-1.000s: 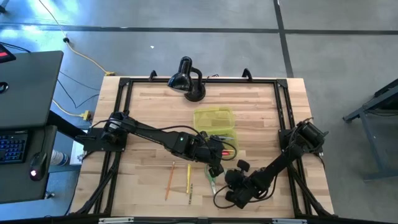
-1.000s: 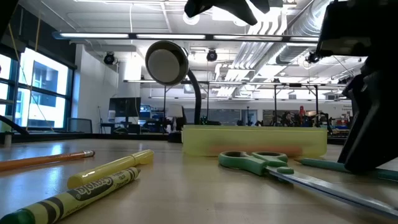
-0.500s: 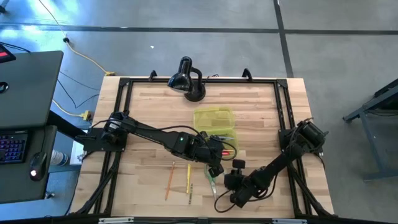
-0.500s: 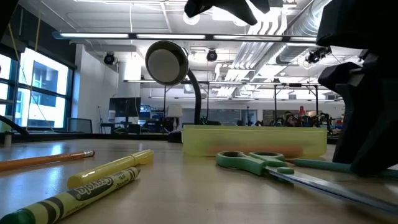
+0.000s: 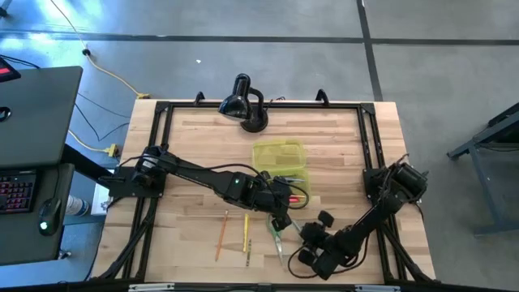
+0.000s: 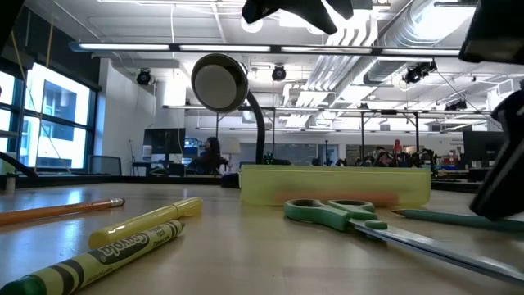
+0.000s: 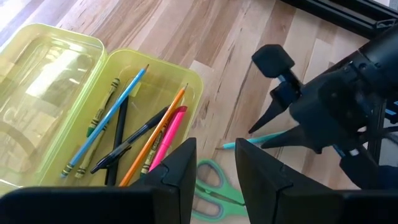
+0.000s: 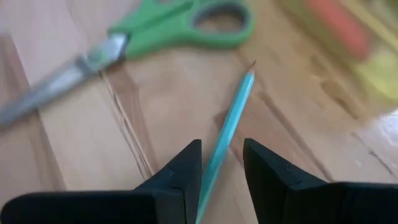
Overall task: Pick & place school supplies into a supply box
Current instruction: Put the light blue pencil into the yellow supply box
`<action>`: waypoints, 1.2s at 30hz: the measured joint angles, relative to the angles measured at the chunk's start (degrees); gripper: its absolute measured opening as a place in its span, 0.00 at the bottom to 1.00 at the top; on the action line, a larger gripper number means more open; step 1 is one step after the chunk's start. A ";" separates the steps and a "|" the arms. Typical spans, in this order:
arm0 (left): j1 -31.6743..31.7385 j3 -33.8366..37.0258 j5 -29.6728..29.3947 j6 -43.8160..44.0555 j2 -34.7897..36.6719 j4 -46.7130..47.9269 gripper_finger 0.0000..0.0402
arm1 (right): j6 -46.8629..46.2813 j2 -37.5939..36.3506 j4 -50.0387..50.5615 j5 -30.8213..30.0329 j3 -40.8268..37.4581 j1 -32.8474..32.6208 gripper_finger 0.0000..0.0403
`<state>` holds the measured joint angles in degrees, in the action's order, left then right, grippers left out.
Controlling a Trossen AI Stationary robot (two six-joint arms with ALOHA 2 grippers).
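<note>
The supply box [image 5: 280, 156] lies open on the table, its tray [image 7: 134, 118] holding several pencils and pens. My left gripper [image 7: 214, 149] is open and hovers above the green-handled scissors [image 7: 214, 183] beside the tray. My right gripper [image 8: 221, 149] is open and low over a teal pencil [image 8: 235, 115], one finger on either side of its shaft. The teal pencil [image 6: 442, 217] lies flat on the wood next to the scissors [image 6: 340, 215]. An orange pencil [image 5: 220, 235], a yellow marker [image 5: 246, 231] and a short crayon [image 5: 249, 254] lie near the table's near edge. My right gripper comes at the teal pencil slanting down, with its fingers [image 8: 186, 171] lying along the shaft [image 8: 214, 162]. The pencil lies flat on the table. I cannot tell whether a finger touches it.
A black desk lamp [image 5: 243, 104] stands at the far edge, behind the box. A black frame [image 5: 369, 154] runs around the tabletop. A dark desk with a keyboard [image 5: 24, 162] stands off the table's left side. Bare wood [image 5: 195, 146] lies left of the box.
My right gripper has turned and shifted slightly, staying low over the teal pencil. My left arm has kept still. The supplies lie where they were.
</note>
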<state>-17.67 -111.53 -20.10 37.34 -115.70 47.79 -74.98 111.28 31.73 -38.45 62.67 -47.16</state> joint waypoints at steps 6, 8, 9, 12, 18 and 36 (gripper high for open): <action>0.00 0.00 0.02 0.02 0.00 -0.04 0.36 | -1.52 -0.02 -0.40 -2.49 0.02 -0.75 0.24; 0.00 0.00 -0.03 0.02 0.00 -0.10 0.36 | -2.16 0.12 -0.75 -3.23 0.04 -1.39 0.24; 0.00 0.00 -0.22 0.07 0.00 -0.09 0.36 | -2.56 0.39 -0.85 -3.46 0.07 -1.67 0.24; 0.00 0.00 -0.44 0.42 0.00 -0.20 0.36 | -3.95 2.51 -1.44 -2.95 0.10 -2.28 0.24; 0.00 0.00 -0.42 0.44 0.00 -0.27 0.36 | -6.50 8.85 -2.60 -4.81 0.51 -3.74 0.24; 0.00 0.00 -0.46 0.66 0.00 -1.38 0.36 | -2.67 11.56 -7.54 -13.19 0.13 -4.66 0.20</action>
<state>-17.67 -111.53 -20.56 38.00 -115.70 46.41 -77.65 122.84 24.19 -51.64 62.81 -51.81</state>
